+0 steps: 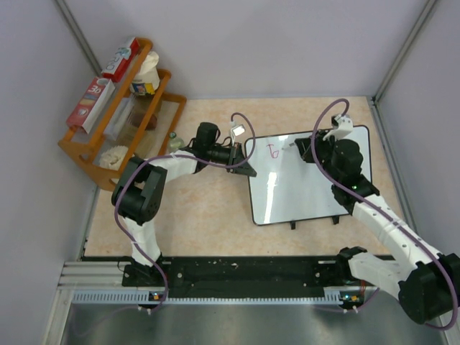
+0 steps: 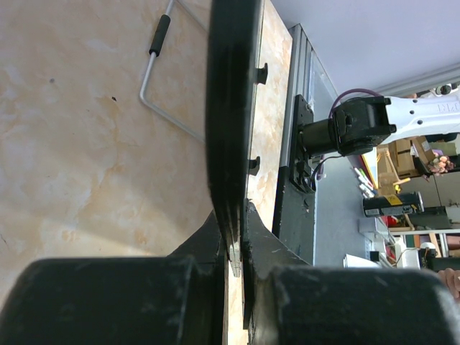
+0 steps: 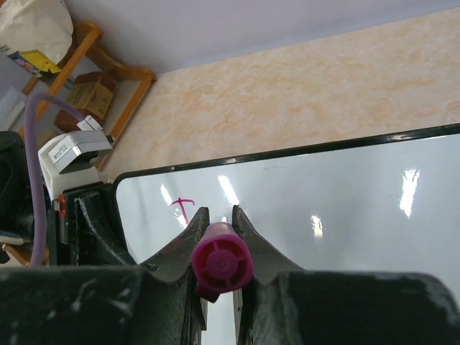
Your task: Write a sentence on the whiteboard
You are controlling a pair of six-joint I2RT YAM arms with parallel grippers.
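The whiteboard (image 1: 309, 183) was sat on the surface (image 1: 208, 208), right of centre, with its left edge pinched by the left gripper (image 1: 248, 167), jaws squeezed down tight on it. The right gripper (image 1: 298, 147) was clamped round a pink marker (image 3: 221, 262) and held over the board's upper-left corner. Of the sentence (image 1: 273, 151), only two small pink letters, "To", could be made out there. A wooden rack (image 1: 122, 108) was parked far left.
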